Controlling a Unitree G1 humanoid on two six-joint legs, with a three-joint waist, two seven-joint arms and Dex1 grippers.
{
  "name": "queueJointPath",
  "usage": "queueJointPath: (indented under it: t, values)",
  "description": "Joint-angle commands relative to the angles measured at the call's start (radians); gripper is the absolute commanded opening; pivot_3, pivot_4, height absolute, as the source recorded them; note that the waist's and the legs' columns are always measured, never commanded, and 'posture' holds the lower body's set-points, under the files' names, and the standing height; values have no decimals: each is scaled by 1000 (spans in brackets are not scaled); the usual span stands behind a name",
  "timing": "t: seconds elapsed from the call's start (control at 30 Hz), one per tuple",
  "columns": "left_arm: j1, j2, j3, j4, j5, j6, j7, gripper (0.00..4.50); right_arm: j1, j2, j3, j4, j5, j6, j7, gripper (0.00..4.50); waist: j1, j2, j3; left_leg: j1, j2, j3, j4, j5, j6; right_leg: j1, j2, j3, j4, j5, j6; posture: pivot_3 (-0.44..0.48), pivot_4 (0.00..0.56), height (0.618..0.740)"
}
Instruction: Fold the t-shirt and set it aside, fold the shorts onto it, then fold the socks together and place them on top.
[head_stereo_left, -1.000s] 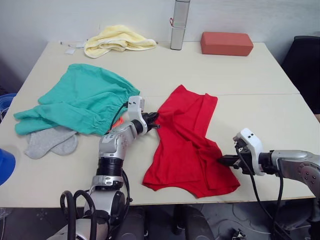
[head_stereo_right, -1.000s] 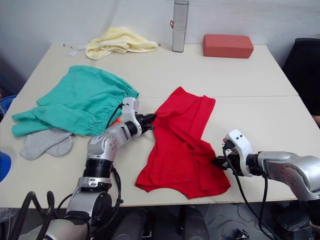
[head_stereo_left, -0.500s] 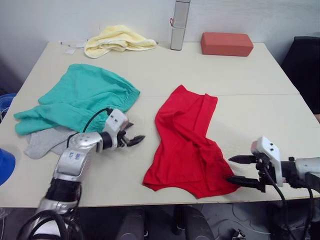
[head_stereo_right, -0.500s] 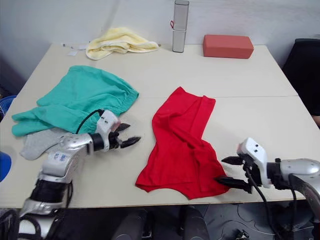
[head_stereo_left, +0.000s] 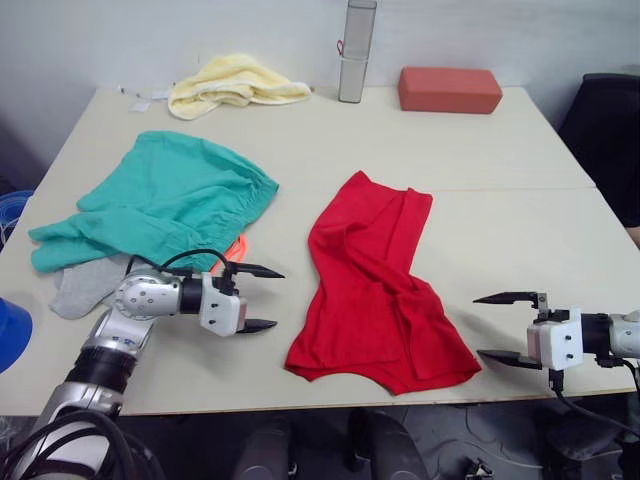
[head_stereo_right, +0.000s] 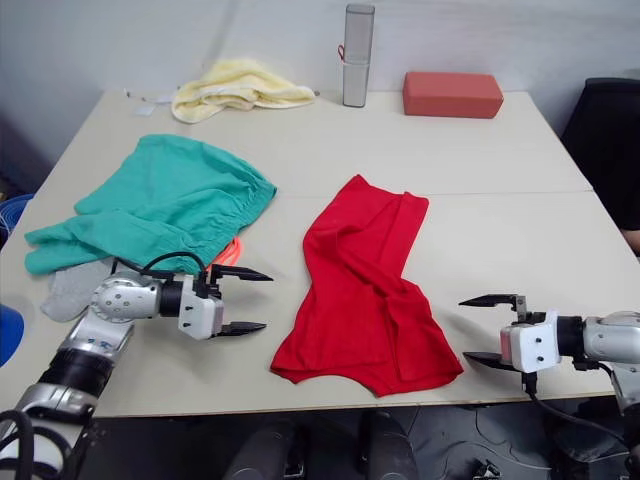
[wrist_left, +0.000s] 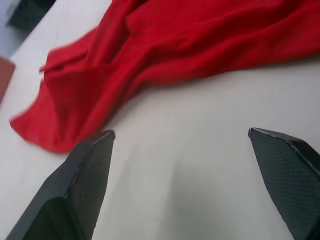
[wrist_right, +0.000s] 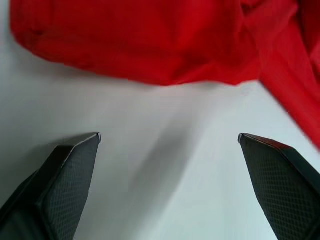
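The red t-shirt (head_stereo_left: 375, 290) lies crumpled and partly folded in the middle of the table (head_stereo_left: 520, 230). To its left the teal shorts (head_stereo_left: 165, 205) are spread out, with an orange drawstring (head_stereo_left: 237, 245) peeking from their edge. The grey socks (head_stereo_left: 80, 285) lie half under the shorts' near edge. My left gripper (head_stereo_left: 270, 298) is open just left of the t-shirt, its fingers pointing at the shirt, with nothing in it. My right gripper (head_stereo_left: 480, 326) is open just right of the shirt's near corner, also holding nothing. Both wrist views show the t-shirt (wrist_left: 175, 45) (wrist_right: 150, 40) ahead of spread fingers.
A pale yellow towel (head_stereo_left: 235, 80), a grey upright cylinder (head_stereo_left: 353, 50) and a brick-red block (head_stereo_left: 450, 88) stand along the table's far edge. A blue object (head_stereo_left: 12, 330) is at the near left, on the table. A black chair (head_stereo_left: 610, 130) stands at the right.
Both grippers have opened, let go of the t-shirt and drawn back from it, the left one leftward and nearer, the right one rightward. The t-shirt stays where it lay.
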Motion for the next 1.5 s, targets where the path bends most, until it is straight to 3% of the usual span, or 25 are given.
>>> queueJointPath:
  t: [0.03,0.2,0.47,0.87,1.0,1.33,1.4,1.5]
  values:
    - [-25,-37,-50,88,64,-111,37,4486,-56,39,67,84,-61,-100,-31,4500,-5,-1,-1,1,0,0,0,-1,0,1,0,0,0,0,0,0,150,740]
    - [-55,-83,-101,149,105,-160,70,4486,-91,87,131,75,-67,-148,-83,4500,-20,0,-2,11,2,-1,-2,-5,-6,11,0,1,-2,0,0,0,150,740]
    - [-60,-137,-178,124,70,-154,50,4486,-60,130,221,-89,-41,-138,-166,4500,-19,9,-8,11,2,-1,-2,-4,-2,11,0,-1,-3,0,-1,0,150,740]
    - [-18,-151,-249,71,-4,-124,13,4486,-5,123,273,-183,-70,-119,-269,4500,-19,10,-8,10,2,-1,-2,-5,-1,11,0,-1,-4,0,-1,0,150,740]
    - [-5,-151,-275,68,-26,-120,-16,3608,17,119,288,-203,-74,-117,-289,3584,-20,11,-8,10,2,-1,-2,-6,0,11,0,-1,-4,-1,-1,0,150,740]
    - [-12,-143,-300,97,-11,-134,-48,437,27,92,292,-211,-70,-103,-315,0,-20,17,-11,10,2,-1,-2,-7,1,11,0,-1,-5,-1,-1,0,150,740]
    - [-14,-140,-303,101,-15,-132,-55,29,28,85,292,-216,-65,-98,-318,0,-21,18,-12,10,2,-1,-2,-7,1,11,0,-1,-5,-1,-1,0,150,740]
    - [3,-112,-304,73,-64,-116,-95,29,41,63,289,-241,-40,-83,-320,0,-23,19,-13,10,3,-1,-2,-7,1,11,0,-1,-5,-1,-2,0,150,740]
